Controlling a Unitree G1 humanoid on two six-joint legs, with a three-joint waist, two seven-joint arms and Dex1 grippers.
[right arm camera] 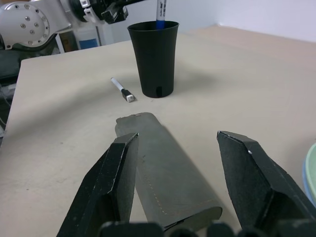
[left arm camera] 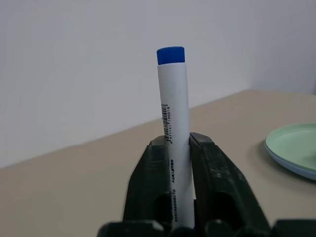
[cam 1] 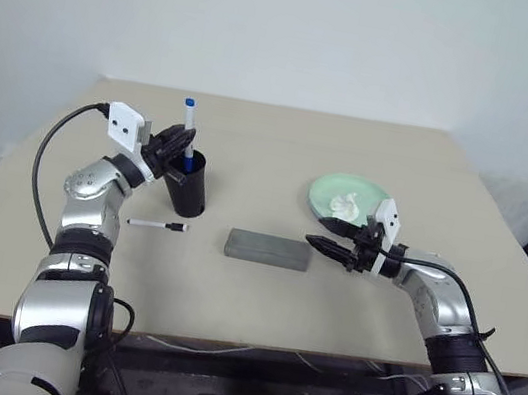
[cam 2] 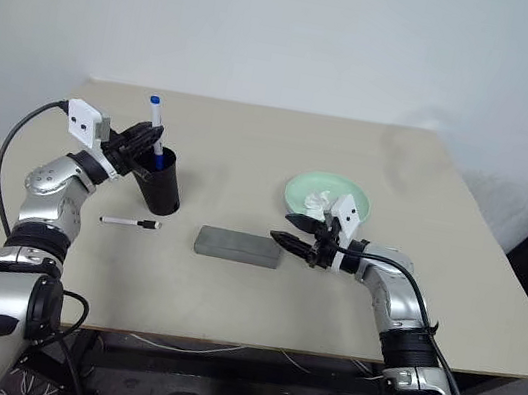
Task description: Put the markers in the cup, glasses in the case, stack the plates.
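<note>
In the left eye view, the blue-capped marker is seen upright with its lower end inside the black cup, and the left gripper is seen at the cup's rim, closed around that marker. The black-capped marker is laid flat on the table just beside the cup, and the grey case is placed between the cup and the right gripper, whose fingers are held apart and empty. The mint green plate is found behind that gripper, with a crumpled white tissue on it. In the left wrist view, the marker's white barrel is seen pressed between the two fingers. In the right wrist view, the spread fingers are shown over the near end of the case.
</note>
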